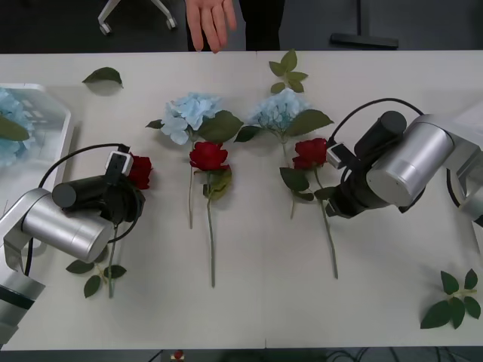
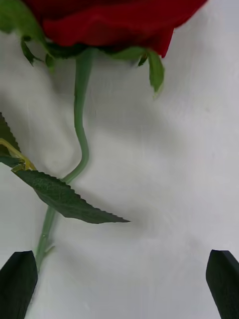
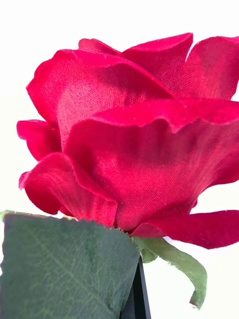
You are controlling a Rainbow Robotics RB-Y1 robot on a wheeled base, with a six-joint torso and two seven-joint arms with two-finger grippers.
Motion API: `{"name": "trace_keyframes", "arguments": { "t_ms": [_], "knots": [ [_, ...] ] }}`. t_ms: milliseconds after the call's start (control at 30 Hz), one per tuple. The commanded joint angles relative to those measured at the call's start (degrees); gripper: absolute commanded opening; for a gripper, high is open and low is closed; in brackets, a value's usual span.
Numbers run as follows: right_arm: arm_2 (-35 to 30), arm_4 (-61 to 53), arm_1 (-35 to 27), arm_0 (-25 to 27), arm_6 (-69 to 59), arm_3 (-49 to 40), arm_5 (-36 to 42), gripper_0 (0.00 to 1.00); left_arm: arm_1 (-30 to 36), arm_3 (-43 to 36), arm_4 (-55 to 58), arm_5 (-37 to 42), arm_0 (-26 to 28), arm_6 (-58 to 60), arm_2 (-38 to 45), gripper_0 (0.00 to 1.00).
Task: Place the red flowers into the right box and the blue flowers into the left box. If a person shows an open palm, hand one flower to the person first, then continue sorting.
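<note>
Right gripper (image 2: 119, 281): fingers (image 2: 19, 284) spread wide apart, nothing between them but a rose stem and bare white table (image 1: 249, 302). Hovering over the stem of the right-hand rose (image 1: 310, 152); stem (image 2: 79, 144) just inside one fingertip, not touched. Bloom directly ahead of the fingers, one toothed leaf (image 2: 67, 199) lying between bloom and fingertips.

Left gripper (image 3: 137, 299): one dark finger partly seen behind a green leaf (image 3: 64, 269); clamped shut on the rose stem. Red bloom (image 3: 134, 134) immediately in front of it. In the front view, left arm low over the left-hand rose (image 1: 139, 170), whose stem runs back under the arm.

Outward from the grippers: a third rose (image 1: 209, 156) between the two arms, flat on the table. Two blue flower heads (image 1: 192, 111) (image 1: 278, 111) beyond the roses, side by side. White tray (image 1: 56, 132) beyond the left arm at the table edge, with blue blooms (image 1: 15, 113) inside. Loose leaf sprigs (image 1: 454, 300) near the right arm. A person's hand (image 1: 210, 21) at the far table edge, fingers pointing down.
</note>
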Motion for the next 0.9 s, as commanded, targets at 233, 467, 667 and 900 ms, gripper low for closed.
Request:
{"name": "trace_keyframes", "arguments": {
  "t_ms": [233, 467, 667, 900],
  "knots": [
    [-1.0, 0.7, 3.4, -1.2, -6.6, -0.7, 2.3, 0.99, -0.1, -0.6, -0.6, -0.9, 0.8, 0.0, 0.4, 0.0],
    [-1.0, 2.2, 5.8, -1.3, -8.2, 1.1, 2.3, 0.99, -0.1, -0.6, -0.6, -0.9, 0.8, 0.1, 0.4, 0.0],
    [-1.0, 3.1, 7.3, -1.7, -8.0, 3.4, 2.2, 0.99, -0.1, -0.6, -0.7, -0.9, 0.8, 0.2, 0.4, 0.0],
    [-1.0, 3.9, 8.8, -2.2, -8.0, 5.2, 1.9, 0.99, 0.0, -0.6, -0.7, -0.9, 0.9, 0.2, 0.4, 0.0]
  ]
}}
